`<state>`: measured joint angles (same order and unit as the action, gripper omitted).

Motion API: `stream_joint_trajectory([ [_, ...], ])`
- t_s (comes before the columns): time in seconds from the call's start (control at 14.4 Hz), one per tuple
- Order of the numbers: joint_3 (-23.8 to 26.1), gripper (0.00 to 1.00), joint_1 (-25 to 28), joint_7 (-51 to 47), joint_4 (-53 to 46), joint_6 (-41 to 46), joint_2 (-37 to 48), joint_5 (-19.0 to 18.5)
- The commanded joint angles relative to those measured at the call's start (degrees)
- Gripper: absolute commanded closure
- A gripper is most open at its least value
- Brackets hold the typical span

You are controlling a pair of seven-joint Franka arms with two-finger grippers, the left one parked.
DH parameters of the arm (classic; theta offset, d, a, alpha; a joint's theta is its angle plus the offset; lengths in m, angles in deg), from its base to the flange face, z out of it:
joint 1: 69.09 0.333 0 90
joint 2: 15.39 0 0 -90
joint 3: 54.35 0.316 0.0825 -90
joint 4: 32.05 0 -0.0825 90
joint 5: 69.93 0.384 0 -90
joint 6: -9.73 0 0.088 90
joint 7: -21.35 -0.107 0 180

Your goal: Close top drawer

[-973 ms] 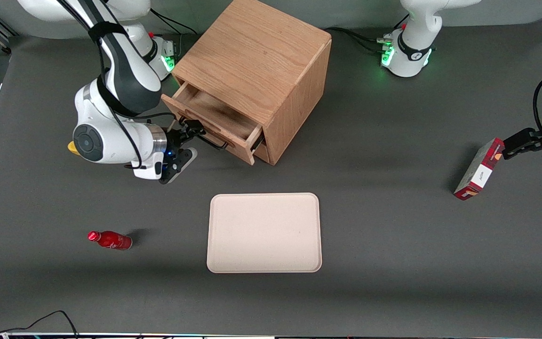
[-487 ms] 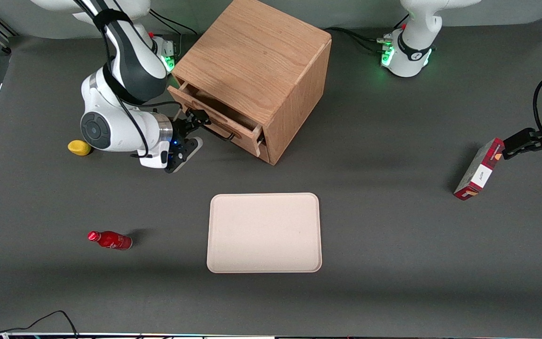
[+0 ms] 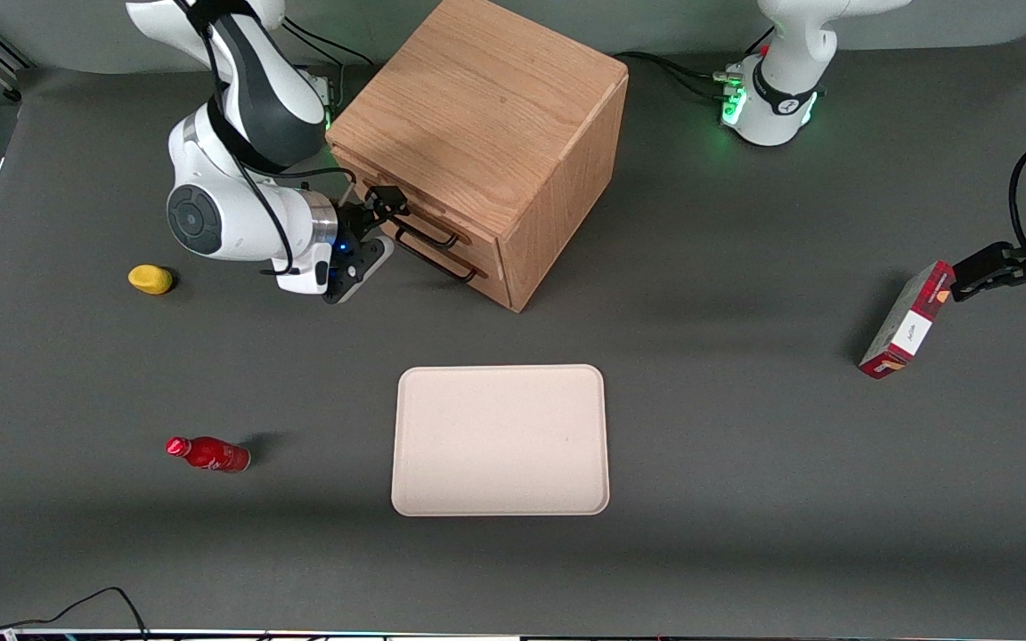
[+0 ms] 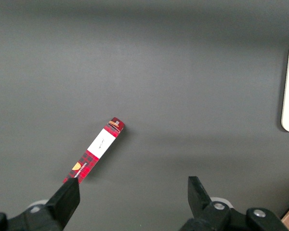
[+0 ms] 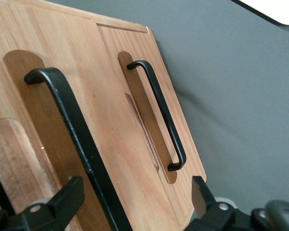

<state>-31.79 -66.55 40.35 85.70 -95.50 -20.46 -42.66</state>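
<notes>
The top drawer (image 3: 424, 221) sits pushed in, its front level with the cabinet (image 3: 486, 116) face, in the upper middle of the front view. The right arm (image 3: 246, 116) bends down from the frame's top edge, with its wrist tilted steeply down above the table (image 3: 745, 445). The gripper (image 3: 386, 203) points into the drawer front (image 5: 19, 96). Its fingers (image 5: 70, 192) are spread wide either side of the black handle (image 5: 62, 120), gripping nothing.
</notes>
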Motion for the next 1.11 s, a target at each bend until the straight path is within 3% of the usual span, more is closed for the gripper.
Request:
stream_joint_trajectory([
  [0.0,0.8,0.0,0.0,-0.8,2.0,0.3,2.5,2.7],
  [0.14,0.7,0.0,-0.2,-0.6,-0.5,0.6,2.0,1.7],
  [0.28,0.6,0.0,-0.2,-1.1,-5.4,1.5,1.8,-3.5],
  [0.49,-0.3,0.0,-0.7,-2.7,-14.4,11.6,2.6,-7.7],
  [0.76,-0.1,0.0,-1.0,-19.4,-25.6,20.9,8.5,-16.6],
  [0.9,-0.5,0.0,-1.3,-27.3,-25.8,21.4,14.6,-19.2],
  [1.04,-4.1,0.0,-2.1,-28.1,-26.2,26.5,18.2,-20.0],
])
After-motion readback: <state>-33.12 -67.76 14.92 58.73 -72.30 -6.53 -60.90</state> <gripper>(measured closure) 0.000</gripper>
